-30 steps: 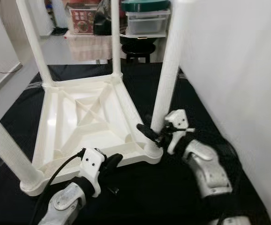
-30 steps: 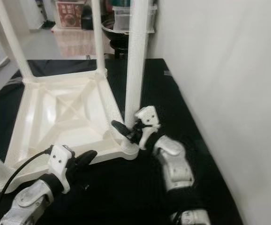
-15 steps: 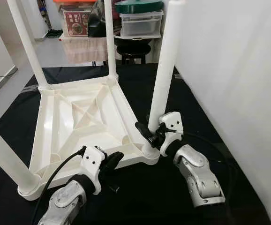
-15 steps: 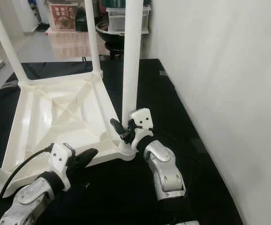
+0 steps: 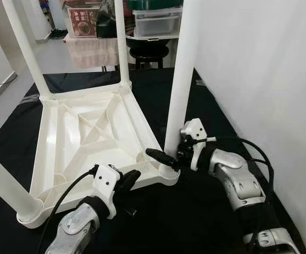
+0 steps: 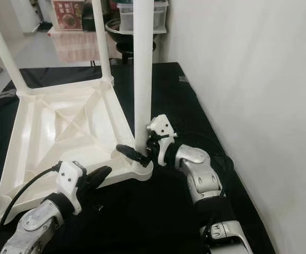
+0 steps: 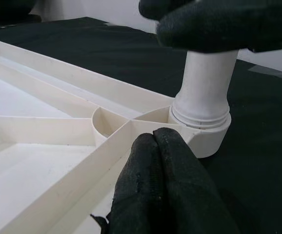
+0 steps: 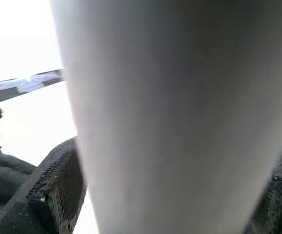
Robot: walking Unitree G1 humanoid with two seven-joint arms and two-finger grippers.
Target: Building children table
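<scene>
Seating the last leg (image 5: 181, 79) into the near corner socket of the upturned white table (image 5: 84, 132) on the black floor mat (image 5: 206, 211) — right hand (image 5: 170, 157) clamped around its base, left hand (image 5: 127, 180) closed, pressing the frame's rim. Next: push or twist down, then release.

No readable text anywhere; print on red box (image 5: 84, 14) in background too small to read
</scene>
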